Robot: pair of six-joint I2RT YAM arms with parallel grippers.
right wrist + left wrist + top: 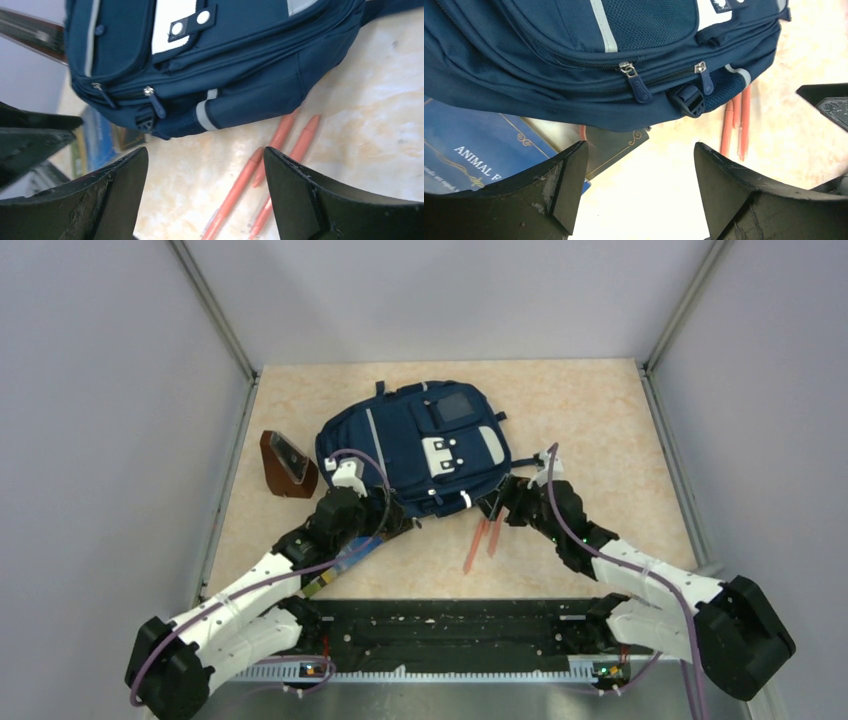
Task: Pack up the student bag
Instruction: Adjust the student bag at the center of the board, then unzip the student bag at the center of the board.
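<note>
The student bag (415, 445), navy with grey strips and a white patch, is lying flat mid-bench (600, 420). The left hand (636, 150) and right hand (205, 151) are hovering at its near edge, spread wide and empty. A blue book (469, 150) is lying half hidden beneath it, its title cut off.

Orange pens (482, 543) lie close together on beige tabletop (600, 440). Blue book (469, 150), cover reads "ANIMAL". Brown case (288, 465) at left.
</note>
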